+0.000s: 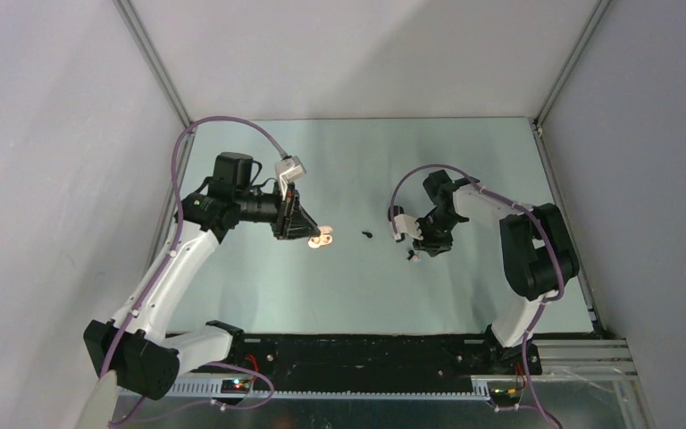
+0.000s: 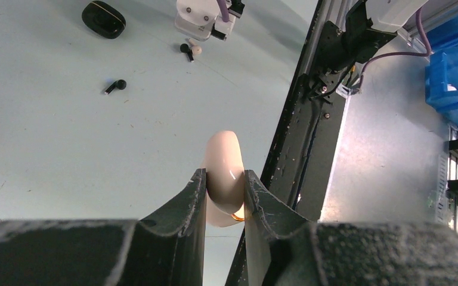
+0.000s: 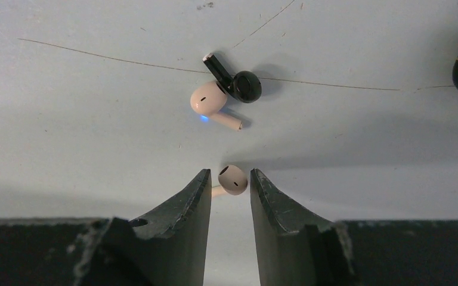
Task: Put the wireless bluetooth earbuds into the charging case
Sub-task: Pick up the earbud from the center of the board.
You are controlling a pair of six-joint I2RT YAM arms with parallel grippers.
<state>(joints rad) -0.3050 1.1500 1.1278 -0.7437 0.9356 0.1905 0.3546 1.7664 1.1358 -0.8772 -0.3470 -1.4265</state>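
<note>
Over the table (image 1: 259, 295), the left gripper (image 2: 225, 174) is clenched on a pale case (image 2: 223, 152); the black case (image 2: 103, 19) lies well apart. The right gripper (image 3: 229, 174) straddles a pale earbud (image 3: 234, 180), but whether it pinches cannot be told. One black earbud (image 3: 240, 83) touches a second pale earbud (image 3: 209, 98); the other black earbud (image 2: 115, 87) lies alone. Step judged: bud pick-up. The next move calls for a fine pinch, then alignment with the matching case's socket.

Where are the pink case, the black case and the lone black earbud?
pink case (image 2: 225, 161): left wrist view, glossy side.
black case (image 2: 103, 19): left wrist view, top.
lone black earbud (image 2: 119, 85): left wrist view, head.
</note>
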